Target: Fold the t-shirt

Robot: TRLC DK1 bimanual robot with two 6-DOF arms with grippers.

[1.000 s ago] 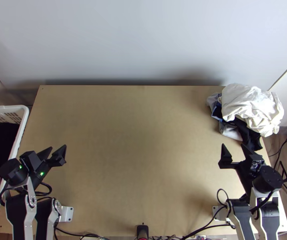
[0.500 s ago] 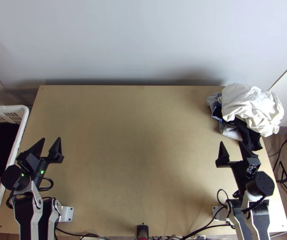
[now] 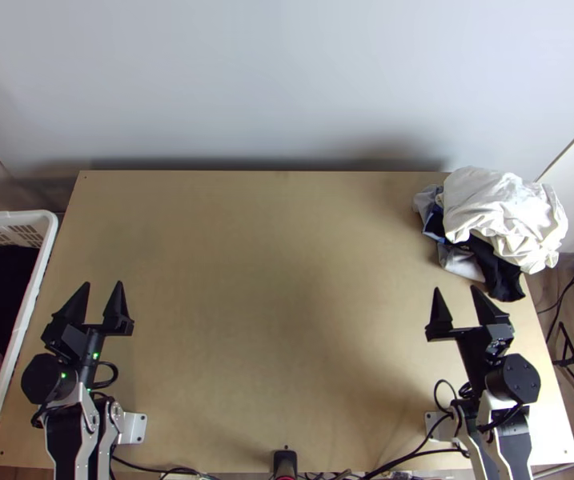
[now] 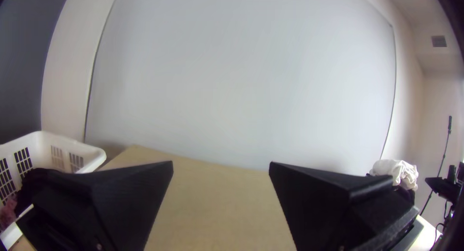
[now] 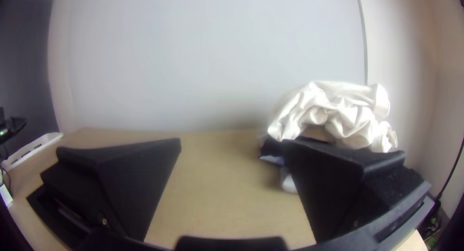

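Left claw [image 3: 103, 283] and right claw [image 3: 455, 289] spread wide, empty, above desk [image 3: 287, 280]; white cloth [image 3: 503, 212] bunched atop clothes pile [image 3: 501, 276] at far right corner, t-shirt's identity unclear.

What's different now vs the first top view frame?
Left gripper swung round to point more squarely at the far edge of the table. Right gripper shifted slightly left, towards the middle. Nothing grasped or let go; both jaws stayed open. Clothes pile and basket unchanged.
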